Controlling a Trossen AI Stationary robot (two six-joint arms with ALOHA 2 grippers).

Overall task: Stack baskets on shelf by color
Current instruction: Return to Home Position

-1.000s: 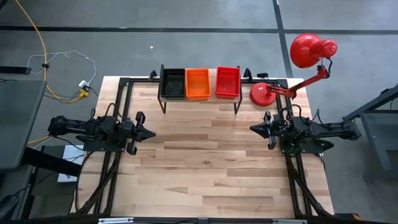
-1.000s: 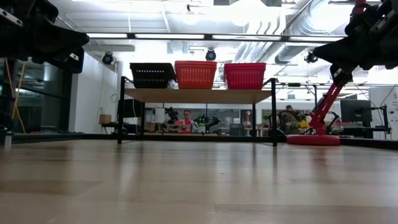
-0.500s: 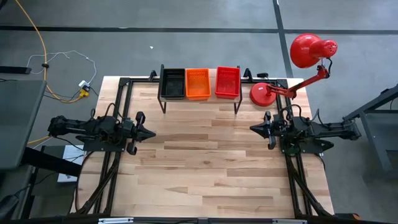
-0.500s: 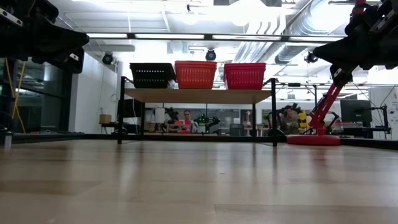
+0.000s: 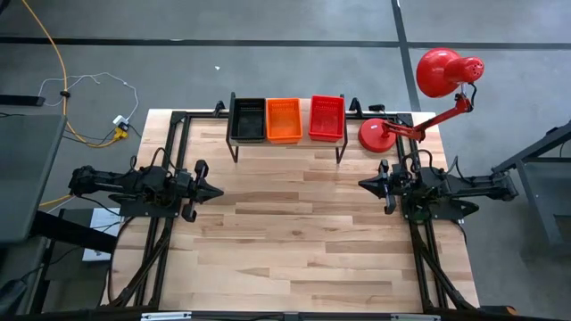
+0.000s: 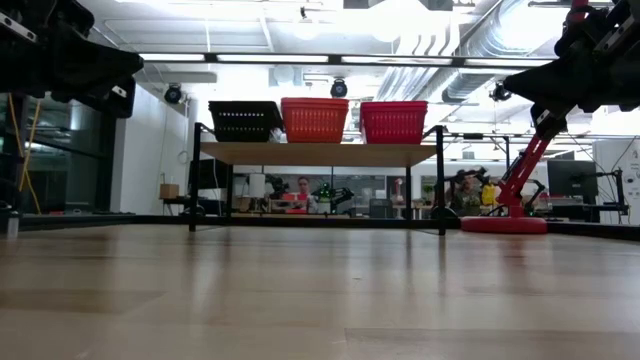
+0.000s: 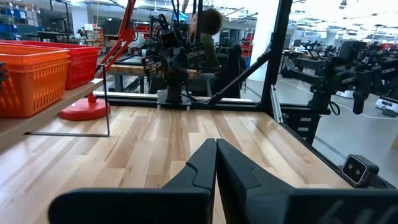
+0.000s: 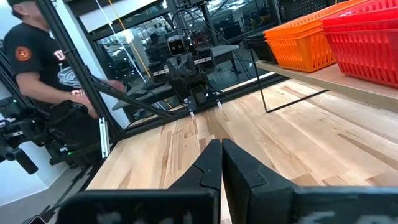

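Note:
Three baskets stand side by side on the shelf (image 5: 285, 148) at the table's far edge: black (image 5: 247, 119), orange (image 5: 283, 119) and red (image 5: 326, 117). In the low view the black (image 6: 243, 121), orange (image 6: 314, 119) and red (image 6: 393, 122) baskets rest by their bottoms on the plank (image 6: 318, 153). My left gripper (image 5: 217, 191) is at the table's left side, shut, with nothing in it, pointing level toward the right. My right gripper (image 5: 364, 185) is at the right side, shut, holding nothing, pointing level toward the left. Both sit well short of the shelf.
A red desk lamp stands by its round base (image 5: 378, 135) at the far right corner, its head (image 5: 443, 71) beyond the table. Black frame rails (image 5: 171, 143) run along the table's sides. A person (image 8: 43, 74) stands past the left side. Bare wood (image 5: 294, 232) lies between the arms.

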